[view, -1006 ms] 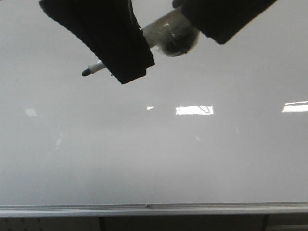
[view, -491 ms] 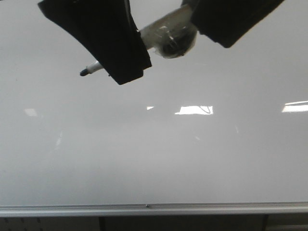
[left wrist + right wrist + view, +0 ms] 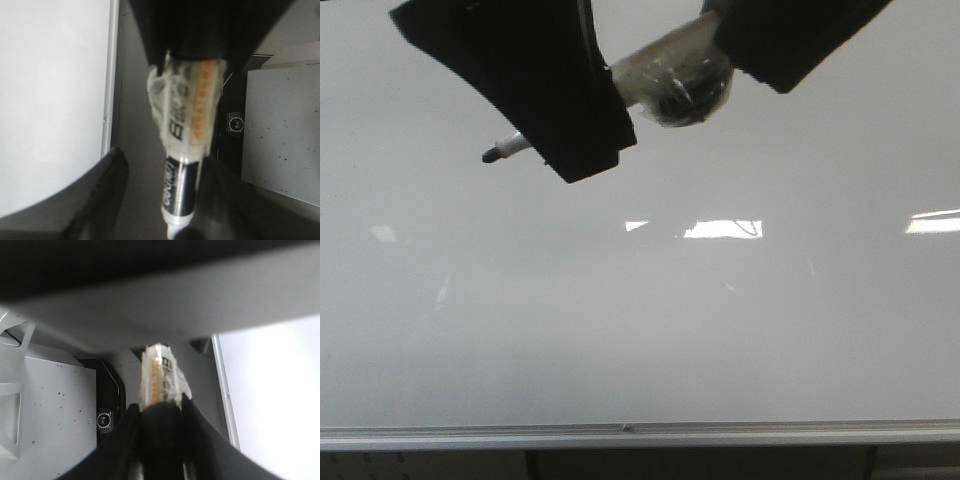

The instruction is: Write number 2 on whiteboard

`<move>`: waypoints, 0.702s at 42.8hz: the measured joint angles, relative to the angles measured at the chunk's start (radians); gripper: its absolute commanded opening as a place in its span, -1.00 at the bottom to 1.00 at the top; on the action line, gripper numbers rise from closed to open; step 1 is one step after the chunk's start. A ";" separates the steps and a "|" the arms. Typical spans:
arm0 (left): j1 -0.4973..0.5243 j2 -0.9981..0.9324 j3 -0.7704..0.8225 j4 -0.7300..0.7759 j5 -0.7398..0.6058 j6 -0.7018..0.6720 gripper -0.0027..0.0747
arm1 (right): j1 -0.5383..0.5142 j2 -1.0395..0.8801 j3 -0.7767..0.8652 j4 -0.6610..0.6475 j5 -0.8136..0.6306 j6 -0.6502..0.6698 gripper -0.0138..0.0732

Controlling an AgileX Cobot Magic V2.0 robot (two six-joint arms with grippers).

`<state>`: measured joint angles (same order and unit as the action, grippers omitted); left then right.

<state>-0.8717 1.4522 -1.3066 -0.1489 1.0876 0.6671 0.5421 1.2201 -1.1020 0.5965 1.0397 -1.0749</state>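
The whiteboard (image 3: 640, 330) fills the front view, pale and glossy, with its silver rail (image 3: 620, 435) along the lower edge. No number 2 shows on it, only bright light reflections. A black-and-white marker (image 3: 670, 80) with tape round its middle hangs above the board, its dark tip (image 3: 488, 156) pointing left. My right gripper (image 3: 760, 60) is shut on the marker's rear end (image 3: 160, 435). My left gripper (image 3: 575, 150) sits around the barrel (image 3: 180, 185) with its jaws apart, a gap showing on one side. The board's edge also shows in the left wrist view (image 3: 50, 100).
Beyond the board's edge the wrist views show a grey speckled surface (image 3: 280, 130) and a black device with a round knob (image 3: 103, 419). The whiteboard edge shows in the right wrist view (image 3: 275, 405).
Both grippers and the marker have drifted slightly left, and the marker tip has moved a little left and down over the board.
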 measured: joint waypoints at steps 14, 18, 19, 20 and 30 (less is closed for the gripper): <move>0.037 -0.115 0.015 0.087 0.042 -0.196 0.36 | -0.094 -0.051 0.000 -0.167 0.004 0.215 -0.72; 0.073 -0.171 0.055 0.087 0.044 -0.225 0.36 | -0.147 -0.092 0.000 -0.219 0.006 0.350 -0.72; 0.080 -0.186 0.065 0.087 0.044 -0.234 0.36 | -0.158 -0.102 0.000 -0.232 0.008 0.386 -0.72; 0.091 -0.198 0.081 0.087 0.044 -0.242 0.36 | -0.173 -0.115 0.000 -0.242 0.008 0.411 -0.72; 0.191 -0.344 0.229 0.082 0.025 -0.321 0.36 | -0.310 -0.225 0.000 -0.366 0.022 0.641 -0.72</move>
<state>-0.6811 1.1080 -1.0780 -0.0673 1.1127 0.3464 0.2323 0.9947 -1.1020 0.2302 1.0620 -0.4343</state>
